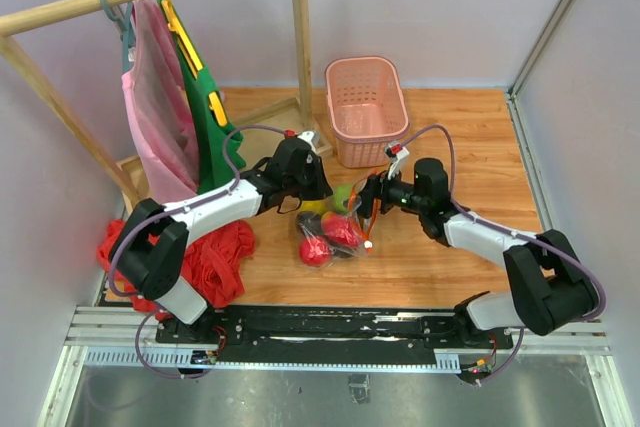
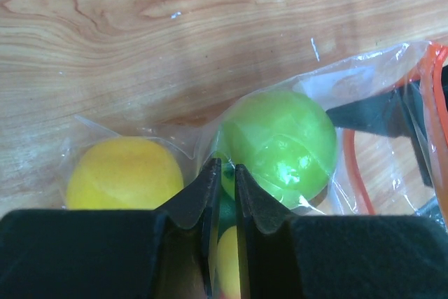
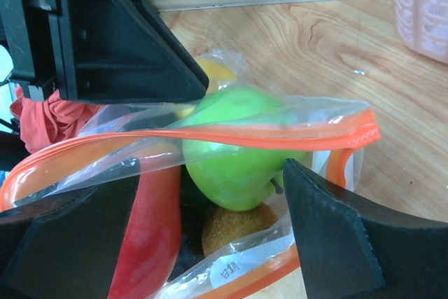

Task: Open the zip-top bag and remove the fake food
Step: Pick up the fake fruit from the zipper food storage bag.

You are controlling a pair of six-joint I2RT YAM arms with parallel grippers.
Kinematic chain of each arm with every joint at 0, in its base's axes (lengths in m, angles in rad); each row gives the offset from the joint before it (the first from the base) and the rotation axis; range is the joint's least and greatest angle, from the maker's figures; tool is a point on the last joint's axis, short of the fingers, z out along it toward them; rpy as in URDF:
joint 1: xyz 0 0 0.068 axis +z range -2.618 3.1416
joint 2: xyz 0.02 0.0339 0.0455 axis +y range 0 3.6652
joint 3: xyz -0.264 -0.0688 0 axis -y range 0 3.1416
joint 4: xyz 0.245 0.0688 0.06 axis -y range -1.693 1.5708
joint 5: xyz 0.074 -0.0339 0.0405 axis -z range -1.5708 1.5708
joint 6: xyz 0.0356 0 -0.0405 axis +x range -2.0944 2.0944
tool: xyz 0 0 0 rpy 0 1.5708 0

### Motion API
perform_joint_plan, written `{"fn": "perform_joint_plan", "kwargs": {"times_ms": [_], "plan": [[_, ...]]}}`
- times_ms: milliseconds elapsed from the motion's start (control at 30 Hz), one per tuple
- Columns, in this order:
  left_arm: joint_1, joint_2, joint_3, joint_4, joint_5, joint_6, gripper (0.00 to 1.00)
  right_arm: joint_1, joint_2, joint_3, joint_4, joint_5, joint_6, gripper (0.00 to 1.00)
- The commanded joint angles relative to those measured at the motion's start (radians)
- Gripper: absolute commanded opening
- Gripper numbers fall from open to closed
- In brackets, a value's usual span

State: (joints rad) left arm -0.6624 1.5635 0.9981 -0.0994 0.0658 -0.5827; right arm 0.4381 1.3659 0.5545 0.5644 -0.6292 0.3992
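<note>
My left arm (image 1: pixel 215 209) and right arm (image 1: pixel 480 234) both wear white shells between black joints, with a grey-purple cable (image 1: pixel 445 142) looping along each. The left end effector (image 2: pixel 224 167) and right end effector (image 1: pixel 366 209) have matte black wedge fingers (image 3: pixel 329 236).

Left gripper (image 2: pixel 224 173) jaws nearly closed, pinching zip-top bag (image 2: pixel 353 75) film; green apple (image 2: pixel 280 145) just ahead-right, yellow fruit (image 2: pixel 122 173) left.
</note>
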Motion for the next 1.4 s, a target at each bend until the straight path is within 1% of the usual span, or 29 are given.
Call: {"fn": "perform_joint_plan", "kwargs": {"times_ms": [0, 100, 267, 367, 467, 633, 767, 900, 1033, 1200, 1367], "plan": [[0.007, 0.03, 0.027, 0.05, 0.111, 0.001, 0.18, 0.033, 0.021, 0.054, -0.02, -0.015, -0.079, 0.85], [0.006, 0.052, 0.032, 0.072, 0.164, -0.007, 0.18, 0.047, 0.038, 0.069, -0.048, -0.011, -0.112, 0.87], [0.006, 0.085, 0.044, 0.086, 0.198, -0.015, 0.18, 0.06, 0.057, 0.095, -0.119, 0.003, -0.161, 0.88], [0.006, 0.098, 0.048, 0.095, 0.216, -0.016, 0.18, 0.07, 0.064, 0.091, -0.13, 0.015, -0.182, 0.91], [0.004, 0.113, 0.052, 0.103, 0.237, -0.019, 0.18, 0.088, 0.069, 0.086, -0.138, 0.03, -0.205, 0.92], [0.004, 0.12, 0.055, 0.108, 0.245, -0.022, 0.18, 0.106, 0.073, 0.076, -0.178, 0.066, -0.242, 0.92], [0.004, 0.122, 0.049, 0.115, 0.253, -0.028, 0.18, 0.108, 0.077, 0.085, -0.232, 0.109, -0.289, 0.98], [0.004, 0.12, 0.041, 0.116, 0.257, -0.031, 0.18, 0.107, 0.081, 0.102, -0.277, 0.128, -0.328, 0.98], [0.004, 0.112, 0.037, 0.107, 0.238, -0.033, 0.18, 0.109, 0.085, 0.098, -0.273, 0.135, -0.345, 0.92], [0.011, 0.065, 0.03, 0.029, 0.145, 0.006, 0.2, 0.109, 0.073, 0.084, -0.268, 0.141, -0.359, 0.8], [0.014, 0.015, -0.005, 0.025, 0.15, -0.01, 0.22, 0.084, 0.044, 0.062, -0.201, 0.071, -0.326, 0.68]]}}
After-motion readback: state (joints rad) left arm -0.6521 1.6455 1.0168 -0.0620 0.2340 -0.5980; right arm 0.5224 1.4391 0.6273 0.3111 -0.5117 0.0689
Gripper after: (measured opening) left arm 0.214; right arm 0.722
